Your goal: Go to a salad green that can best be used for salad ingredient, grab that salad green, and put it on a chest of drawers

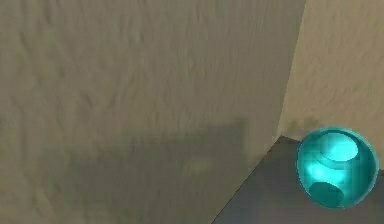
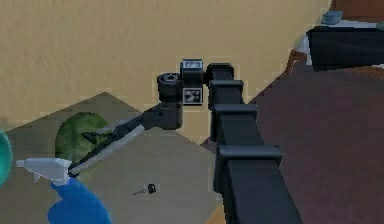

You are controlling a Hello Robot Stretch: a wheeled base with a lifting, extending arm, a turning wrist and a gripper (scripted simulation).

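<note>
On the tan tabletop (image 2: 160, 155) in the arm side view's lower left sits a round, leafy green lump, the salad green (image 2: 78, 132), resting on the surface toward the table's far left part. Arm (image 2: 245, 150): a dark square bar rising from the bottom edge just right of the middle, with two white marker squares (image 2: 190, 96) at its far end. Gripper (image 2: 85, 160): dark body left of the markers, two thin fingers (image 2: 115, 140) slanting down and to the left, one tip showing at the salad green's middle, the other at its bottom edge. Whether they touch it, hang over it or sit beside it: cannot tell. Since the green lies on the tabletop right at the fingers' end, I cannot tell the claw's state or whether it holds anything. Just below the green stands a blue spray bottle (image 2: 75, 205) with a white head pointing left; one fingertip shows close above that head. A small dark thing (image 2: 152, 188) lies on the tabletop right of the bottle, apart from it. A teal curve (image 2: 3, 155) shows at the left edge. Beige wall (image 2: 100, 45) behind the table; dark brown floor (image 2: 320, 130) to the right; a dark boxy piece of furniture (image 2: 345, 48) at upper right with a small bluish thing (image 2: 333, 17) on top. Forward view: beige walls meeting in a corner (image 1: 290, 70), a dark grey surface (image 1: 265, 195) at lower right, and on it a glossy teal ball-shaped thing (image 1: 338, 167) with round hollows.
</note>
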